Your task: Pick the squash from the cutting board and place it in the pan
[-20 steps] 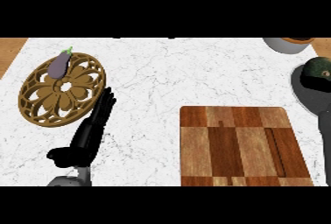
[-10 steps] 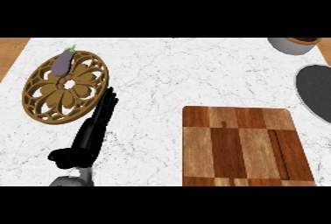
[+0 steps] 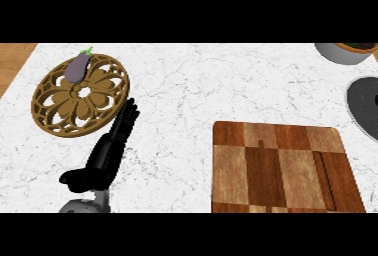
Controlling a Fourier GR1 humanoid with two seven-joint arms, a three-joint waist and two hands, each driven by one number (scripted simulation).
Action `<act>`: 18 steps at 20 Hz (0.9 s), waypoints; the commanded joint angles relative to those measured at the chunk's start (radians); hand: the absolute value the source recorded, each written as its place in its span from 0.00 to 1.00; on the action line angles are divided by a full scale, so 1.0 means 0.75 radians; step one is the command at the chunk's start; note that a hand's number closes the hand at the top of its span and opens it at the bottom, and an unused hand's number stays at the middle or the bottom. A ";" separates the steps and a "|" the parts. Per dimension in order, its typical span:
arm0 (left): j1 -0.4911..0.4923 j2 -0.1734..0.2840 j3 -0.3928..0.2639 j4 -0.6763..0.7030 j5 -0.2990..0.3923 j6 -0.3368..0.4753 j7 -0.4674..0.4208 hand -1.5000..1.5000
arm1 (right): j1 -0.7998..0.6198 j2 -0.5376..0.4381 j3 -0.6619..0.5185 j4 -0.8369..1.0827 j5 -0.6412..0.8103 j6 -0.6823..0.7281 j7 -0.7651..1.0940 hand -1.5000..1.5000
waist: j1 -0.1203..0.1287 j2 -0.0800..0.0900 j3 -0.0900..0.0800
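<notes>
The white marble counter lay under everything. The wooden cutting board sat well to the right of the left hand and carried nothing. A round carved wooden trivet lay just beyond the hand's fingertips, close to touching them. The left hand itself rested flat on the counter, released, fingers straight and pointing towards the trivet, holding nothing. The right hand showed nowhere.

Far to the hand's right, past the board, only a slice of the dark pan came in at the edge, and a bit of something dark showed on that slice. Beyond it stood part of a grey pot. A small purple eggplant lay on the trivet's far rim.

No squash could be made out for sure, neither on the board nor in the visible part of the pan. With the board bare, the pick seemed done; whether the squash had reached the pan could not be told.
</notes>
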 commanded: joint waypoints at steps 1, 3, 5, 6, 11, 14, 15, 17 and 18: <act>0.018 -0.011 -0.008 -0.002 0.012 -0.010 -0.017 0.50 | -0.040 -0.058 -0.044 0.114 -0.070 0.252 -0.062 0.00 | 0.004 0.001 0.003; 0.014 -0.048 -0.042 0.007 -0.021 0.023 -0.019 0.50 | -0.050 0.001 -0.069 0.120 -0.097 0.197 -0.117 0.00 | 0.010 0.005 0.004; 0.017 -0.022 -0.029 -0.022 0.000 -0.003 0.009 0.50 | -0.006 -0.014 -0.098 0.118 -0.121 0.162 -0.201 0.00 | 0.009 0.007 0.006; 0.000 -0.021 -0.021 -0.008 -0.010 0.009 0.021 0.50 | -0.032 0.002 -0.106 0.108 -0.132 0.139 -0.221 0.00 | 0.004 0.004 0.004; 0.006 0.000 -0.010 -0.029 -0.008 0.001 0.042 0.50 | -0.095 0.014 -0.259 0.047 -0.298 0.056 -0.353 0.00 | -0.004 -0.003 0.003; 0.055 -0.026 -0.024 -0.007 -0.023 0.020 -0.021 0.50 | -0.011 -0.043 -0.365 0.058 -0.417 0.163 -0.496 0.00 | -0.030 -0.007 0.002; 0.009 -0.012 0.011 0.015 -0.013 0.019 -0.001 0.50 | 0.000 -0.041 -0.378 0.069 -0.440 0.193 -0.516 0.00 | -0.043 -0.013 0.000; -0.046 -0.021 0.012 -0.011 -0.011 0.029 0.069 0.50 | -0.001 -0.076 -0.410 0.097 -0.485 0.291 -0.517 0.00 | -0.045 -0.013 0.000; 0.024 0.020 0.036 -0.030 0.014 -0.005 0.034 0.50 | 0.024 -0.090 -0.444 0.093 -0.527 0.331 -0.553 0.00 | -0.044 -0.017 -0.001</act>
